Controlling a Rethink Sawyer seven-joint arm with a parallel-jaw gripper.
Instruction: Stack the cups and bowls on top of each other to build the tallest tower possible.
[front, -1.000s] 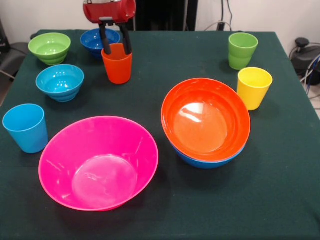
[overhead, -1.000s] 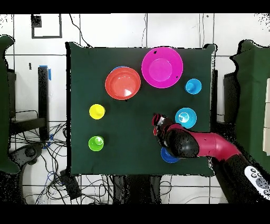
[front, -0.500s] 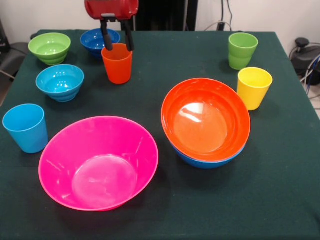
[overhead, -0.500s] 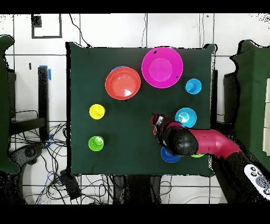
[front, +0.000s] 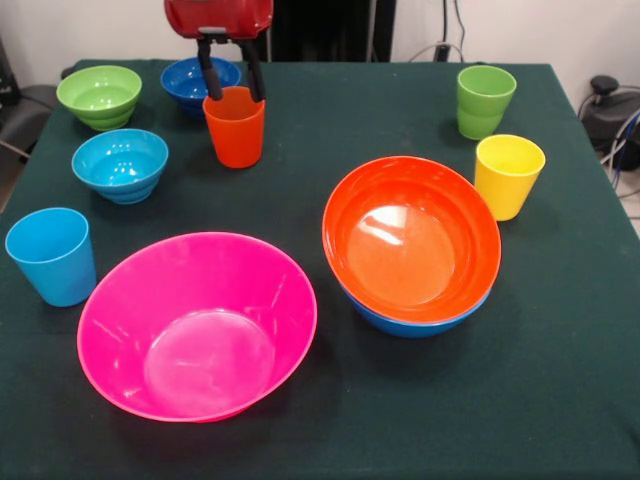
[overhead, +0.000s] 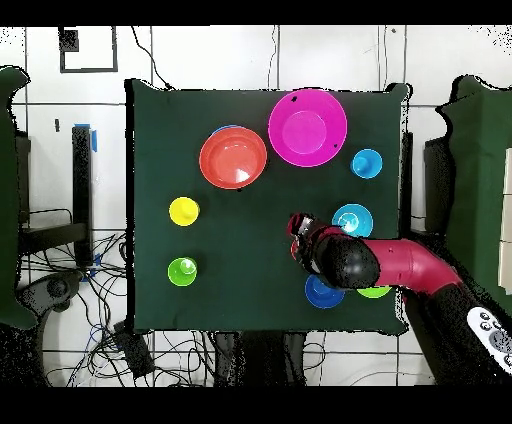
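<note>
straddling the orange cup (front: 235, 128) rim, the gripper (front: 231, 94) stands wide, not clamping

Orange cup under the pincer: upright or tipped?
Upright. The orange cup stands on its base on the table, mouth up, with the open pincer straddling its rim, one finger on either side.

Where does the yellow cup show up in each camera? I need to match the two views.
Front view: the yellow cup stands on the right side, just nearer the camera than the green cup.
Overhead view: the yellow cup is left of centre, above the green cup.
Shared landmark: the large orange bowl beside it.
</note>
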